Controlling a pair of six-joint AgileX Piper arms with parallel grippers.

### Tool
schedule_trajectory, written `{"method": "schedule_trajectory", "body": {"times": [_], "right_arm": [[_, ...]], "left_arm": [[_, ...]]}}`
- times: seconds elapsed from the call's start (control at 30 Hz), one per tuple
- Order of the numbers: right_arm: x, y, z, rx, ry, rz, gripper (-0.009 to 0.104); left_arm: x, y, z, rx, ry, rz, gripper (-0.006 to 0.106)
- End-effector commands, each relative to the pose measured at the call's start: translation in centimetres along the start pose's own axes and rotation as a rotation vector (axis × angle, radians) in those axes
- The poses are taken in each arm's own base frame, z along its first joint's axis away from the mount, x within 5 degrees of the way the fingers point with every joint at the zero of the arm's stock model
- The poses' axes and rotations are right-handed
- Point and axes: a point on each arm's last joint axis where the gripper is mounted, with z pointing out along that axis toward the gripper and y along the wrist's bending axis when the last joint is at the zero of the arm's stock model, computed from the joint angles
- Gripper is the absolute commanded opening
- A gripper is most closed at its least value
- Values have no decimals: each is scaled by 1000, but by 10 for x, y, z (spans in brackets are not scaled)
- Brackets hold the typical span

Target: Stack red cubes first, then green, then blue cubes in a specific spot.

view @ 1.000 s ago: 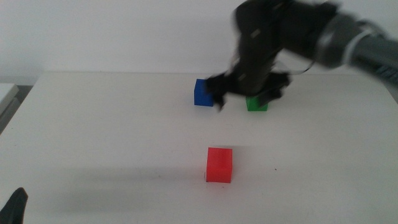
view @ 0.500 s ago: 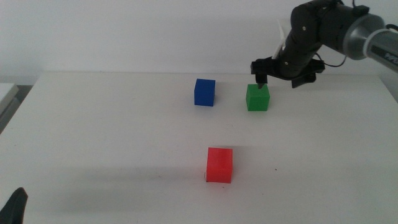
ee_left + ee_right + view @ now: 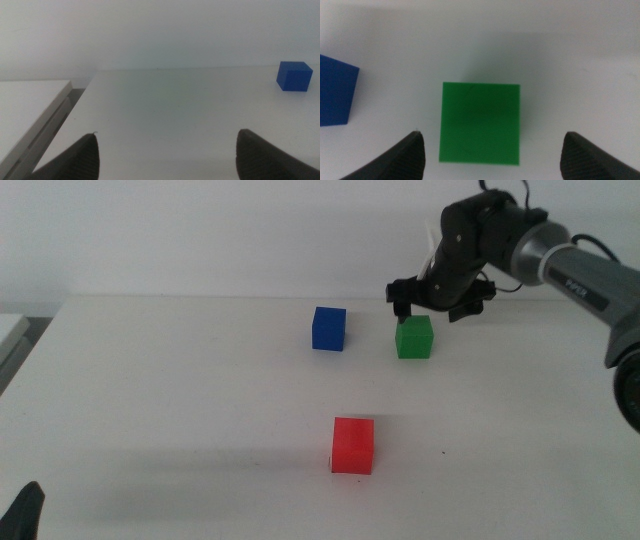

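The right pincer (image 3: 437, 302) hangs spread wide right above the green cube (image 3: 414, 337), which sits centred between its jaws.

A bare robot test bench in a lab or test room, by the look of it. A plain white table (image 3: 180, 380) runs back to a blank pale wall (image 3: 200, 230) behind the right end effector (image 3: 433, 302). On it lie only three small matte cubes: green (image 3: 415, 337) directly below that end effector, blue (image 3: 329, 328) beside it, red (image 3: 353, 445) nearer the camera.
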Motion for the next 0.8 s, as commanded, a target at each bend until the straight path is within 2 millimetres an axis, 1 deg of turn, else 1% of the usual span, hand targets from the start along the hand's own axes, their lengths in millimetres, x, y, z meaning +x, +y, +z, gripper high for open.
{"method": "schedule_trajectory", "body": {"times": [0.0,0.1,0.17,0.23,0.33,0.37,0.4,0.43,0.5,0.53,0.57,0.6,0.63,0.67,0.73,0.77], "right_arm": [[-2,3,3,-1,-25,-22,92],[-2,5,14,-11,-43,-19,91],[0,7,22,-18,-46,-20,88],[1,8,28,-17,-44,-23,85],[4,8,37,-13,-34,-20,77],[5,8,40,-9,-32,-7,72],[5,8,41,-7,-38,3,65],[5,8,42,-5,-44,12,56],[3,8,42,-12,-58,28,32],[3,8,40,-15,-60,34,22],[1,8,36,-15,-62,35,9],[0,7,28,-7,-62,34,-3],[-1,6,22,0,-60,33,-2],[-3,5,11,3,-61,37,-2],[-5,7,-14,3,-64,45,-2],[-4,12,-29,2,-72,31,-2]], "left_arm": [[-2,0,0,2,-18,-4,94],[-2,0,0,2,-18,-4,94],[-2,0,0,2,-18,-4,94],[-2,0,0,2,-18,-4,94],[-2,0,0,2,-18,-4,94],[-2,0,0,2,-18,-4,94],[-2,0,0,2,-18,-4,94],[-2,0,0,2,-18,-4,94],[-2,0,0,2,-18,-4,94],[-2,0,0,2,-18,-4,94],[-2,0,0,2,-18,-4,94],[-2,0,0,2,-18,-4,94],[-2,0,0,2,-18,-4,94],[-2,0,0,2,-18,-4,94],[-2,0,0,2,-18,-4,94],[-2,0,0,2,-18,-4,94]]}}
